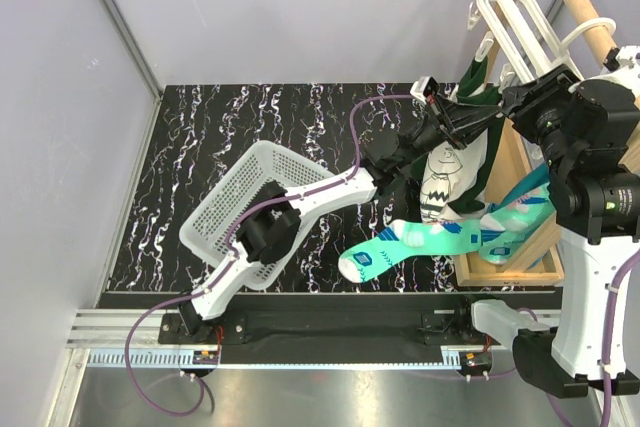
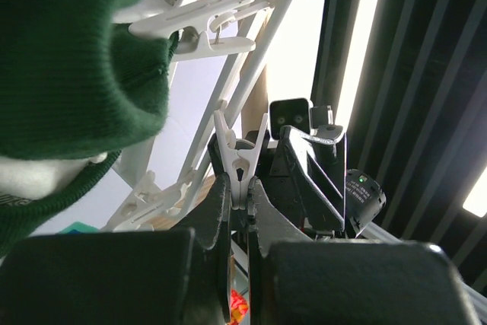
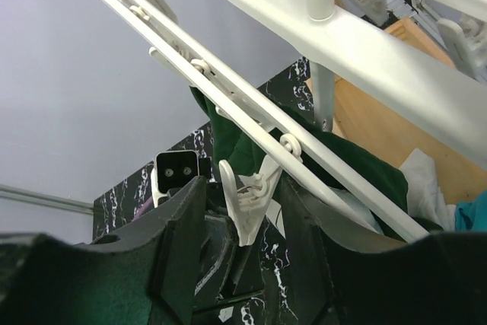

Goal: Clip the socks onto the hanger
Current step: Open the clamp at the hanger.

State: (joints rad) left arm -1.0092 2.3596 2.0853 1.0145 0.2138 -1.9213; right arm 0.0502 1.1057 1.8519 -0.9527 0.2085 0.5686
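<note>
The white hanger (image 1: 515,22) hangs from the wooden rack at the far right. My left gripper (image 1: 462,119) reaches up under it. In the left wrist view it (image 2: 240,188) is shut on the jaw end of a small white clip (image 2: 239,159). My right gripper (image 1: 512,107) faces it from the right. In the right wrist view it (image 3: 247,192) is open around the same clip (image 3: 249,205), its fingers not touching it. A mint-green sock (image 1: 400,242) with a blue logo patch hangs low over the table's front, and a second one (image 1: 522,209) hangs beside it.
A dark green and white sock (image 1: 442,177) hangs from the hanger between the grippers; it also fills the left of the left wrist view (image 2: 68,74). A white mesh basket (image 1: 225,197) stands upright on the marbled table. The wooden rack (image 1: 505,162) stands at the right.
</note>
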